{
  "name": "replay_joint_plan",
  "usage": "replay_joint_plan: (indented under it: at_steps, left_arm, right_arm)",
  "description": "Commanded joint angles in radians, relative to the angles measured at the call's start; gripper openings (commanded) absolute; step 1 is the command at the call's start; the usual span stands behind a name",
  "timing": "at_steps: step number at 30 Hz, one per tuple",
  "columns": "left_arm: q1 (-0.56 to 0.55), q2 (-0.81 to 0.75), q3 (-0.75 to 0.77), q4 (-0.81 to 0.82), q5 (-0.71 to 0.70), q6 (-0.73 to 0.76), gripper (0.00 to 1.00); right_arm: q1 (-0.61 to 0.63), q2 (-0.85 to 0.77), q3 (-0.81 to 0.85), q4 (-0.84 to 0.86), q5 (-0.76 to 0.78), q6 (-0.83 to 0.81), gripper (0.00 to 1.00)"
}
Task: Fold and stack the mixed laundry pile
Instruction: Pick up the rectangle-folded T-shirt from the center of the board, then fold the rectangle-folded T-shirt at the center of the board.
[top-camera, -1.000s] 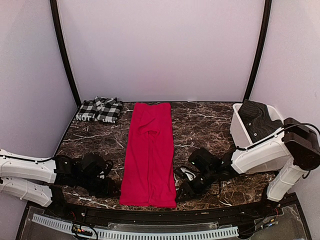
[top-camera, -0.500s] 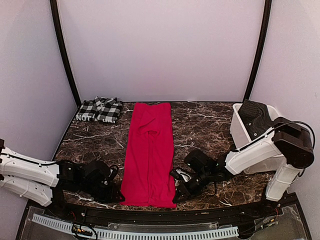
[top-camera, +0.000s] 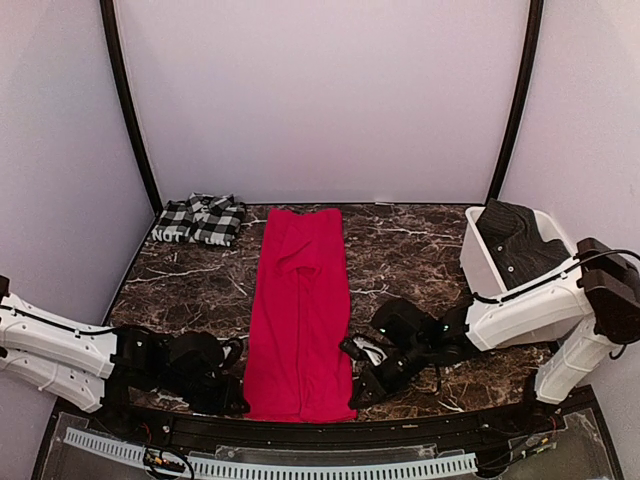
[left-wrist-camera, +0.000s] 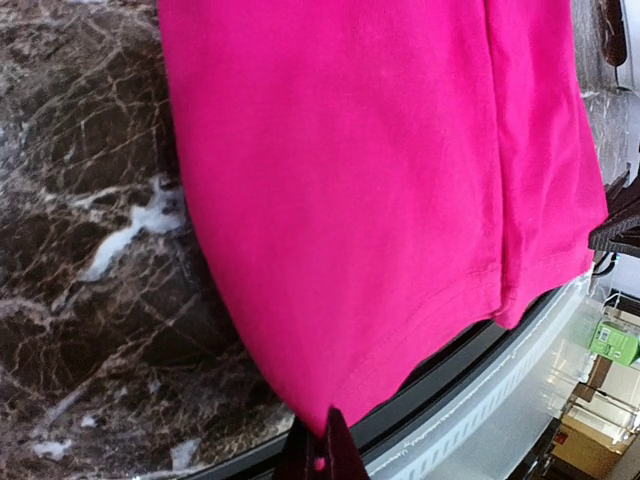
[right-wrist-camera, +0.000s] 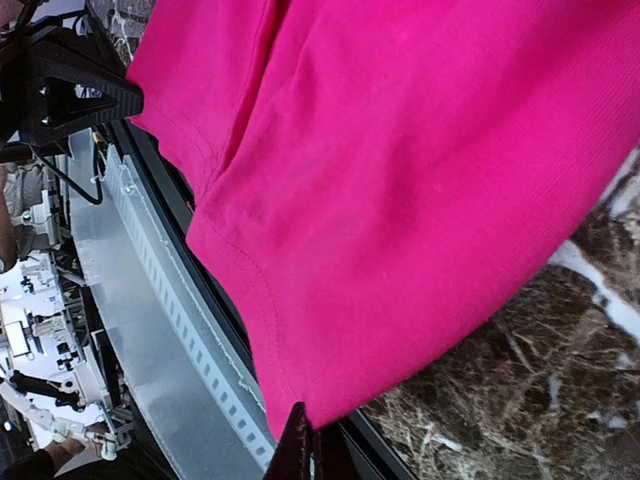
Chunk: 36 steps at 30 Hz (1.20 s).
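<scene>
The bright red garment (top-camera: 302, 310) lies as a long strip down the middle of the marble table. My left gripper (top-camera: 241, 402) is shut on its near left corner; the left wrist view shows that corner of the red garment (left-wrist-camera: 380, 200) pinched between the fingertips (left-wrist-camera: 322, 452). My right gripper (top-camera: 357, 397) is shut on the near right corner, and the right wrist view shows the red garment (right-wrist-camera: 420, 200) caught at the fingertips (right-wrist-camera: 298, 445). The black-and-white checked garment (top-camera: 200, 219) lies folded at the far left.
A white bin (top-camera: 483, 262) holding a dark garment (top-camera: 515, 240) stands at the far right. The table's near edge and a perforated white rail (top-camera: 270, 466) run just below both grippers. Black frame posts rise at the back corners.
Both grippers have closed on the red garment's near corners. The left gripper slid right and toward the near edge; the near hem now bunches a little between the two.
</scene>
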Motion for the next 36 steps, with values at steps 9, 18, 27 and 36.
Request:
replay_joint_plan:
  at_steps: [9, 18, 27, 36]
  left_arm:
    - [0.168, -0.026, 0.124, -0.059, -0.018, 0.198, 0.00]
    - [0.243, 0.169, 0.264, 0.029, -0.008, 0.290, 0.00]
    - [0.425, 0.229, 0.389, 0.010, -0.033, 0.446, 0.00]
    - [0.597, 0.433, 0.617, 0.059, -0.075, 0.620, 0.00]
  right_arm:
    - [-0.075, -0.023, 0.145, -0.113, 0.146, -0.150, 0.00]
    - [-0.138, 0.011, 0.223, -0.133, 0.177, -0.236, 0.00]
    - [-0.303, 0.099, 0.360, -0.141, 0.174, -0.369, 0.00]
    - [-0.467, 0.331, 0.620, -0.125, 0.109, -0.452, 0.00]
